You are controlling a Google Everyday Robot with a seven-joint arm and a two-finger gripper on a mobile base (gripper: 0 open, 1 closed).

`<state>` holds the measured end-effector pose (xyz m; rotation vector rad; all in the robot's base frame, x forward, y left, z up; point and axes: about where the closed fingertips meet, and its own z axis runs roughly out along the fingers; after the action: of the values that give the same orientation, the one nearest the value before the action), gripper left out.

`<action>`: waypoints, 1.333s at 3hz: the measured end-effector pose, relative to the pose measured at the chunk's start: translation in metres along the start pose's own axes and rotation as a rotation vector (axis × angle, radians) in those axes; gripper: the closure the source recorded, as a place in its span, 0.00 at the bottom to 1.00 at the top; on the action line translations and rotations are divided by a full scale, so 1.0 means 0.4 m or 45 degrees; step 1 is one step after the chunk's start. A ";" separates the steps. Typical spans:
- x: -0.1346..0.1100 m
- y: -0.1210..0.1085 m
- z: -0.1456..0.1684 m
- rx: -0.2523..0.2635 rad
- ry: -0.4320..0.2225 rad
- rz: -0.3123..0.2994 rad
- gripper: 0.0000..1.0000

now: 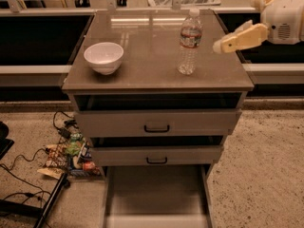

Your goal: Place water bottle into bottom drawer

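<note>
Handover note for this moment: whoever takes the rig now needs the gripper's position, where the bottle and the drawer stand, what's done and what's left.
Gripper: in the air just right of the water bottle, near its label height, not touching it.
Water bottle: upright and capped on the right half of the cabinet top. The white bowl sits apart on the left.
Bottom drawer: pulled out; the bottle is not in it.
Done: the drawer is open.
Left: grasp the bottle, lift it off the top, lower it into the bottom drawer, release.
</note>
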<state>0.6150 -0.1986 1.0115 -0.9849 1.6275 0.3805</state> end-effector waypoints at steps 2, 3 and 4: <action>0.019 -0.021 0.099 -0.111 -0.250 0.115 0.00; 0.039 -0.046 0.141 -0.110 -0.303 0.124 0.00; 0.060 -0.070 0.175 -0.111 -0.322 0.138 0.00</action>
<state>0.6815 -0.1760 0.9747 -0.8765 1.4469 0.6288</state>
